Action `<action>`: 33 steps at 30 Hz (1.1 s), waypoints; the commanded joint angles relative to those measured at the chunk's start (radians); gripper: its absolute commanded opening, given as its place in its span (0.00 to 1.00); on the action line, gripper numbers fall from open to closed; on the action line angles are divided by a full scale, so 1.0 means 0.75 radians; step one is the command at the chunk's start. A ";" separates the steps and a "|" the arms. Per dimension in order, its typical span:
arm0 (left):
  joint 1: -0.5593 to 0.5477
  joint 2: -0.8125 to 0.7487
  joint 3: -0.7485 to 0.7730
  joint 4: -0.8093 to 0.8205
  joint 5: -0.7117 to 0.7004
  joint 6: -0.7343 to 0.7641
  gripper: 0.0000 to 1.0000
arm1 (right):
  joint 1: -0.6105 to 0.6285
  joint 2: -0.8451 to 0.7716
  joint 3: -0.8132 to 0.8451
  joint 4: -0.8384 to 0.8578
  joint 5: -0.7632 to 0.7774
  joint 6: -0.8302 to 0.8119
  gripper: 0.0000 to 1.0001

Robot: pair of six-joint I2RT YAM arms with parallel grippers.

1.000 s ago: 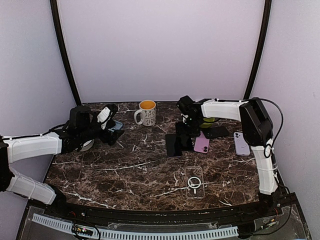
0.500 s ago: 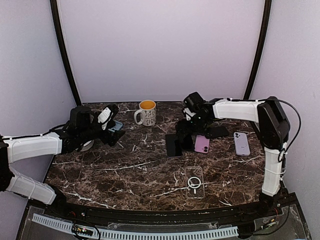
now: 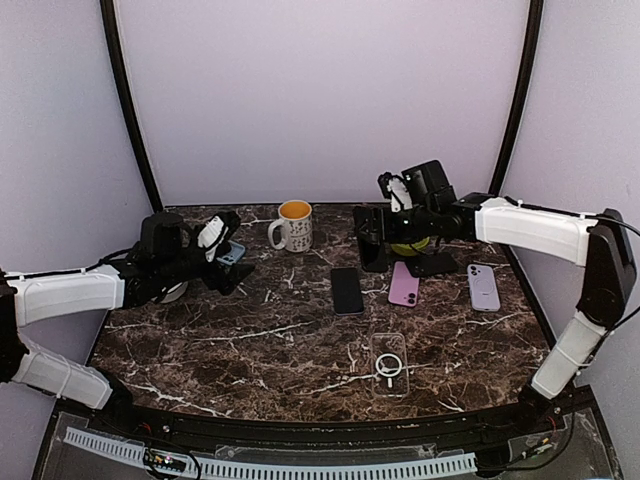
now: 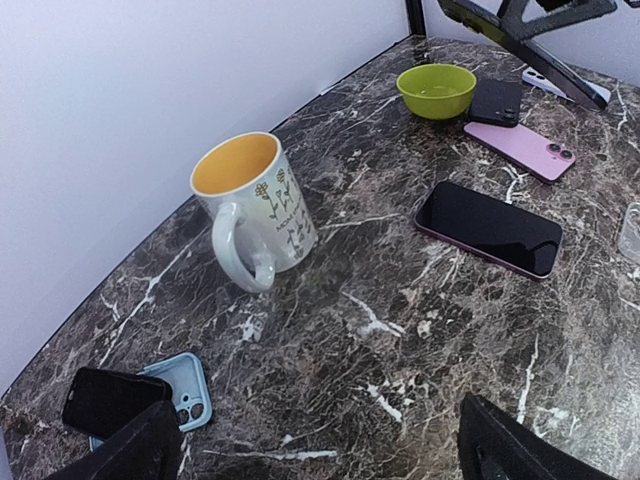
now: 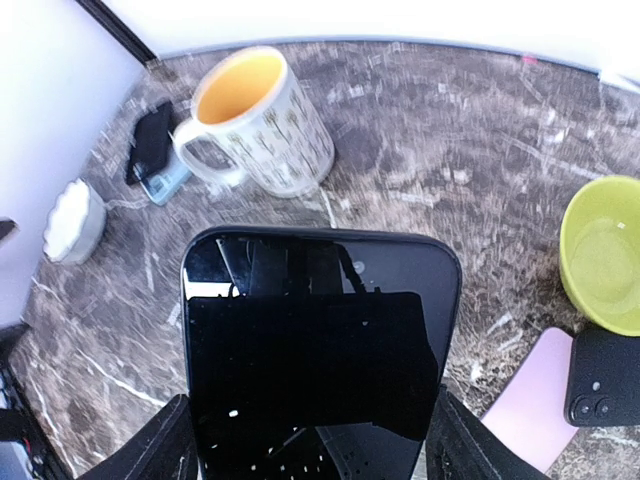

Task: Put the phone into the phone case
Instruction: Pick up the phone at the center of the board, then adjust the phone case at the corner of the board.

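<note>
Right wrist view shows the phone [image 5: 320, 340] clamped by its side edges in the right hand [image 3: 380, 230], whose jaws stand partly open around it. It is held clear of the tabletop [image 3: 240, 340], just right of the mug [image 3: 294, 226]. The clear case [image 3: 390, 362] lies flat well nearer the arms than the mug, and further right. The left hand [image 4: 318, 455] hovers left of the mug, spread wide and empty. This looks like the carrying step. Next the phone needs lowering flat, squared over the case, then pressing in.

- A robot test booth, like a lab; plain pale walls [image 3: 320, 90] close around the marble table [image 3: 250, 350];
- two black poles [image 3: 127, 100] stand at its far corners.
</note>
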 commanded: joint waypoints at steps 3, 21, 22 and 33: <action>-0.030 -0.071 0.016 0.074 0.447 -0.074 0.99 | 0.094 -0.181 -0.077 0.180 0.169 0.066 0.41; -0.227 -0.124 0.384 -0.340 0.066 -0.358 0.99 | 0.418 -0.571 -0.281 -0.231 0.778 0.350 0.35; -0.267 -0.117 0.420 -0.415 -0.012 -0.349 0.99 | 0.433 -0.589 -0.303 -0.245 0.795 0.375 0.35; -0.712 -0.082 0.645 -0.676 -0.679 -0.143 0.99 | 0.494 -0.645 -0.503 -0.309 0.798 0.508 0.35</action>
